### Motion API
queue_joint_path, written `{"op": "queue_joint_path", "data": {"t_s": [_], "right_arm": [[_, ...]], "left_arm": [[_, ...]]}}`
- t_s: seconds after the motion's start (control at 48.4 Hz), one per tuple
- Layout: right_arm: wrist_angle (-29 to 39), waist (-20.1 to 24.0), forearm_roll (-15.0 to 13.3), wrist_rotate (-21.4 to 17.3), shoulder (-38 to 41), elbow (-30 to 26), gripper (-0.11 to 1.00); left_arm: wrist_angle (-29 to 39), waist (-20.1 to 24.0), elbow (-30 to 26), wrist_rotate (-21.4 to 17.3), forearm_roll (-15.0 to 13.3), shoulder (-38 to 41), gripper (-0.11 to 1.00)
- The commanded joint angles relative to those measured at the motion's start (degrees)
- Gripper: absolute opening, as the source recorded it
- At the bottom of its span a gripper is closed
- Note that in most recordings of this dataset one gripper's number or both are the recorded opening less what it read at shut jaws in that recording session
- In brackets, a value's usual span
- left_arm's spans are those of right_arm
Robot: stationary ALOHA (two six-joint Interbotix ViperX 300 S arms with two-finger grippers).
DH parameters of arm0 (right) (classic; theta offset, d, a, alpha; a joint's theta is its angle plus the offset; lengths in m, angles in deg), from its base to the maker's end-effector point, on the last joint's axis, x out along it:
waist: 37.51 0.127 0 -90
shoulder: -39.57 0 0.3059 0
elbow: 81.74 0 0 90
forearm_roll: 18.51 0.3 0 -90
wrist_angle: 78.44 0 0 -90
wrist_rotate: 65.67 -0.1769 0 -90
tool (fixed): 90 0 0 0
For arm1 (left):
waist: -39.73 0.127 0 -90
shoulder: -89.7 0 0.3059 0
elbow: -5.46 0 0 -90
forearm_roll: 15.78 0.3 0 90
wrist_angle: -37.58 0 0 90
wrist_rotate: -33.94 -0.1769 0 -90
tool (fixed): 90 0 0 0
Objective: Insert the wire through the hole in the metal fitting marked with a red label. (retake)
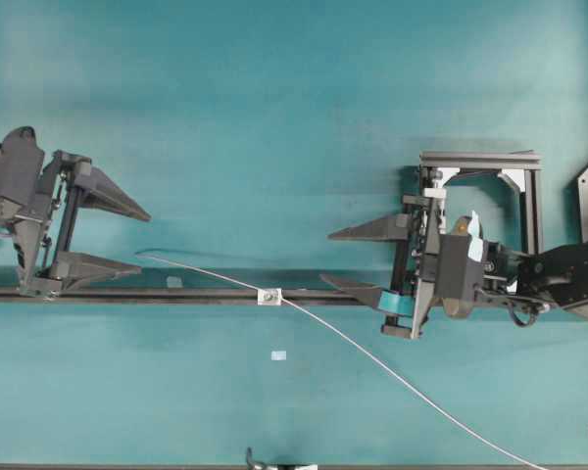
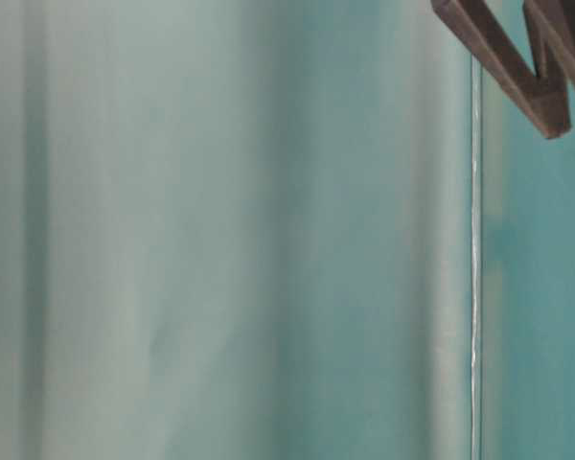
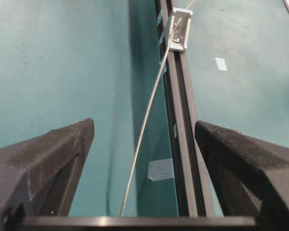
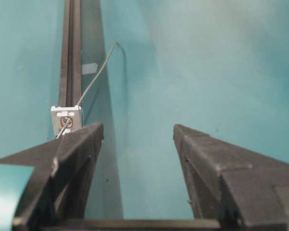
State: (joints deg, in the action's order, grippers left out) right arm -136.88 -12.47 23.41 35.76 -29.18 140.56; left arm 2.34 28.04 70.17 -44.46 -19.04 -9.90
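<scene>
Wire (image 1: 372,354) already crosses the metal fitting (image 1: 269,297), midway between wide-spread left gripper (image 1: 142,241) and right gripper (image 1: 325,257) (both empty); right nearer.

Both arms are black and blocky. The left gripper (image 1: 122,238) has two long pointed black fingers (image 1: 110,194) with rough, bumpy insides. The right gripper (image 1: 345,258) has the same pointed fingers, with teal tape (image 1: 400,304) on one. Thin black cables (image 1: 514,311) loop behind it.
</scene>
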Motion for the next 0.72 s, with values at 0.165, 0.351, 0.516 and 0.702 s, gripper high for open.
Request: {"op": "queue_joint_path", "data": {"t_s": [0.165,0.351,0.516,0.702], "right_arm": [[-0.4,-0.2,-0.1,0.0,-1.6,-0.3,0.69],[-0.4,-0.2,0.0,-0.1,-1.6,-0.3,0.69],[-0.4,-0.2,0.1,-0.5,-1.6,-0.4,0.69],[-0.4,-0.6,0.2,-0.8,-1.7,-0.3,0.69]], "left_arm": [[-0.4,0.4,-0.9,-0.1,0.3,-0.5,0.68],[-0.4,0.4,-1.0,-0.1,0.3,-0.5,0.68],[-0.4,0.4,-1.2,-0.1,0.3,-0.5,0.68],[-0.4,0.5,-1.6,-0.3,0.3,-0.5,0.68]]}}
